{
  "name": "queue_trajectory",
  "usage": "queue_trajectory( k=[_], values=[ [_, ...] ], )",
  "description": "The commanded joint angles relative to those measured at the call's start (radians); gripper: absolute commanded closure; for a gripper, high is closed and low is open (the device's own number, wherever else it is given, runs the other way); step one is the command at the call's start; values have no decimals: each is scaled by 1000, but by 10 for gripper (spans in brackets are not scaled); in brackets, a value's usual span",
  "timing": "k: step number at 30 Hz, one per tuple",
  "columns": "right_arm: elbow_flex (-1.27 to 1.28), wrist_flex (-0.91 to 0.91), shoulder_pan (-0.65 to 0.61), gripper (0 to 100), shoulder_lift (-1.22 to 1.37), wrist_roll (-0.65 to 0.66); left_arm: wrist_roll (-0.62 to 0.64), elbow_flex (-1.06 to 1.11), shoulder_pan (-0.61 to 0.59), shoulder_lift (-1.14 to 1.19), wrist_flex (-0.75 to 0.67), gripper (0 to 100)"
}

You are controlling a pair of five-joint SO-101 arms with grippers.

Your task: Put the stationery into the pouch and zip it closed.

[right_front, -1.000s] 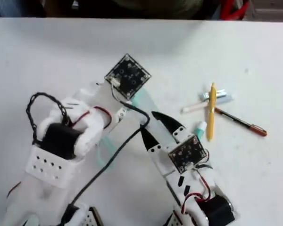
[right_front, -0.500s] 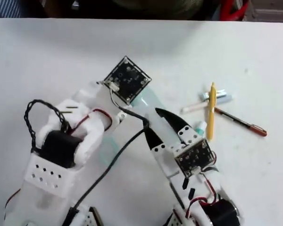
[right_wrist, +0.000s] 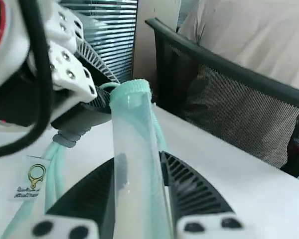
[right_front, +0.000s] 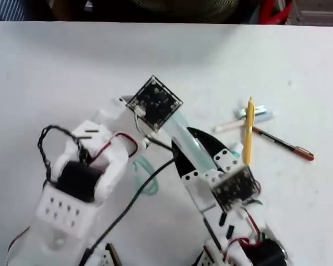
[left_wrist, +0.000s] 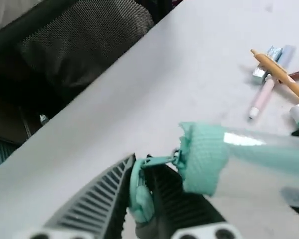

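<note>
The see-through mint pouch (right_front: 184,137) is held above the table between both arms. My left gripper (left_wrist: 139,185) is shut on the mint zipper pull (left_wrist: 137,191) at the pouch's end (left_wrist: 204,157). The right gripper (right_front: 195,149) is open around the pouch body (right_wrist: 134,149), one black finger on each side. The stationery lies on the table to the right: a yellow pen (right_front: 248,131), a dark pen with a red cap (right_front: 283,145), a pale pink pen (right_front: 230,126), a small blue piece (right_front: 256,113) and a mint-capped item (right_front: 236,149). The same pens (left_wrist: 281,74) lie beyond the pouch.
A mint cord (right_front: 144,169) with a paper tag (right_wrist: 32,181) dangles from the pouch over the table. A black cable (right_front: 130,199) crosses between the arms. A dark chair (right_wrist: 239,109) stands past the table edge. Open table (right_front: 72,66) spreads left and behind.
The left arm has swung right and carried the pouch between the right gripper's fingers. The right arm has slid slightly toward the lower right. The stationery has not moved.
</note>
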Motion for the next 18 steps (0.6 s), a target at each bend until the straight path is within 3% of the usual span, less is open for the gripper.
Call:
queue_trajectory(
  k=[1,6,10,13,18],
  values=[
    [-196,-45,42,981,-33,-9,-3,-26,-203,7,66,966],
    [-21,-162,44,981,-33,-8,5,-279,-203,7,255,966],
    [112,-263,41,981,-31,-8,83,-546,-202,10,407,966],
    [199,-335,39,981,-31,-8,94,-698,-143,19,493,966],
    [315,-387,4,981,-31,-8,95,-735,5,19,525,965]
  ],
)
